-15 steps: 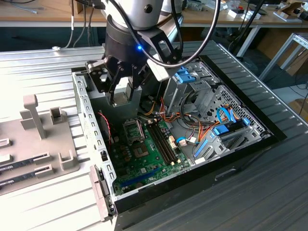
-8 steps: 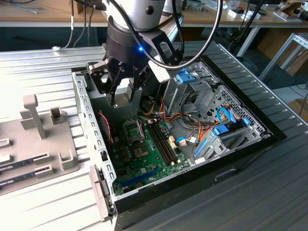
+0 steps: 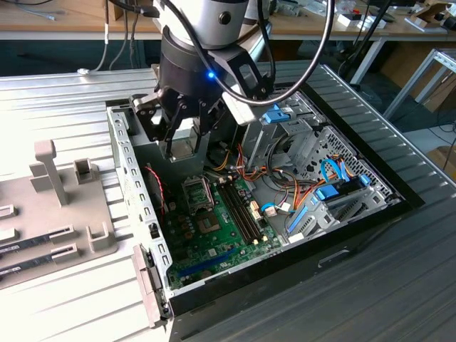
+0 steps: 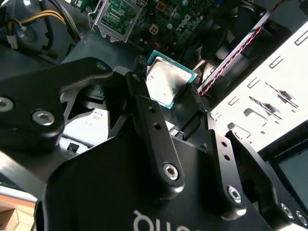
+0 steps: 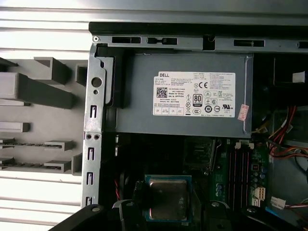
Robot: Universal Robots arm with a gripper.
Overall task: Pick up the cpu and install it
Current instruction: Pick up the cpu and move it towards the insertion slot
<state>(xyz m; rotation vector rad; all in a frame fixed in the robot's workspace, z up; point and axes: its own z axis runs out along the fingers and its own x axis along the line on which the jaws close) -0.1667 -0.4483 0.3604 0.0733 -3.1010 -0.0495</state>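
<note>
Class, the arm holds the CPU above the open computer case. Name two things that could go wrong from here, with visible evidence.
1. The gripper pinches the cpu only by its edges, so it might slip or tilt and fall onto the motherboard.
2. A red-and-black wire runs close to the fingers and could snag if the arm lowers toward the socket.

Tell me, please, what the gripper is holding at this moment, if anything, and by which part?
The gripper holds the cpu, pinched by two opposite edges between its fingertips, with the metal lid left uncovered.
</note>
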